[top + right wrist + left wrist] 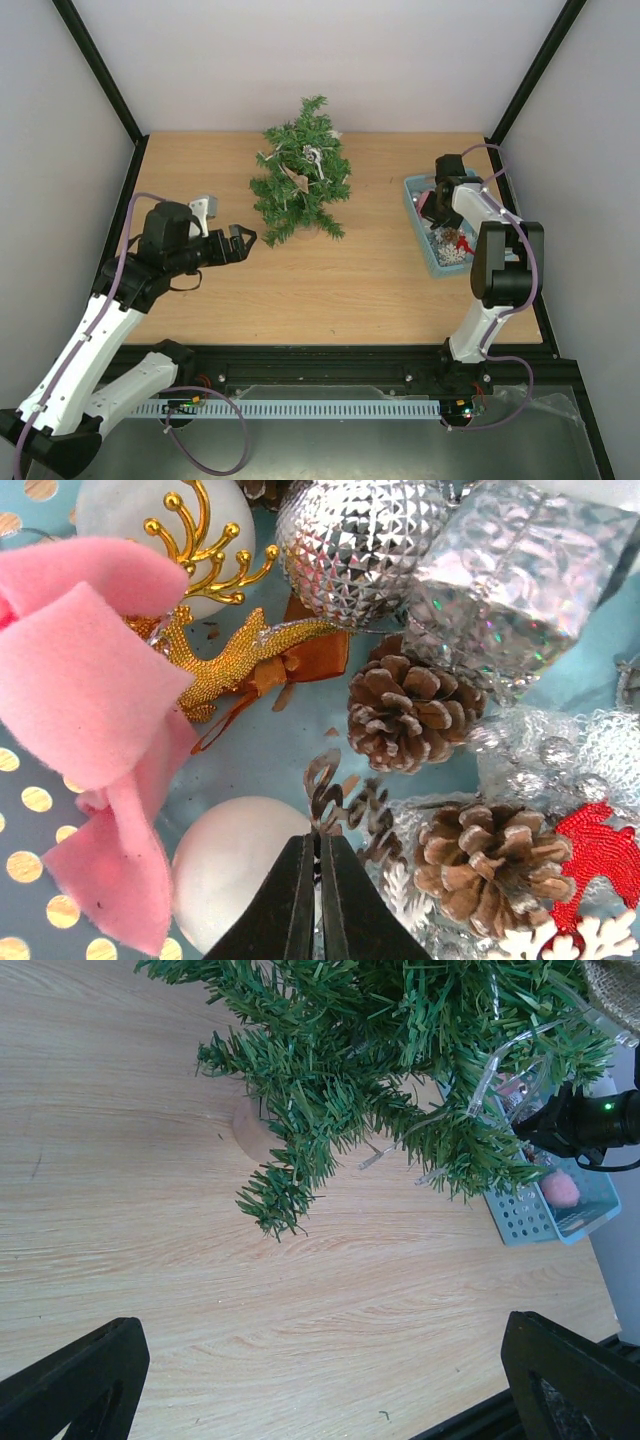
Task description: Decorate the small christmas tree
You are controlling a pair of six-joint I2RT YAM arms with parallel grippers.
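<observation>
Just beyond left end effector [245,241], tree [300,180]

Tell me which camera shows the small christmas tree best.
Top external: the whole small christmas tree shows there, crown to lowest branches. Left wrist catches only lower branches and part of the round base. Right wrist shows none of it, only ornaments.
</observation>
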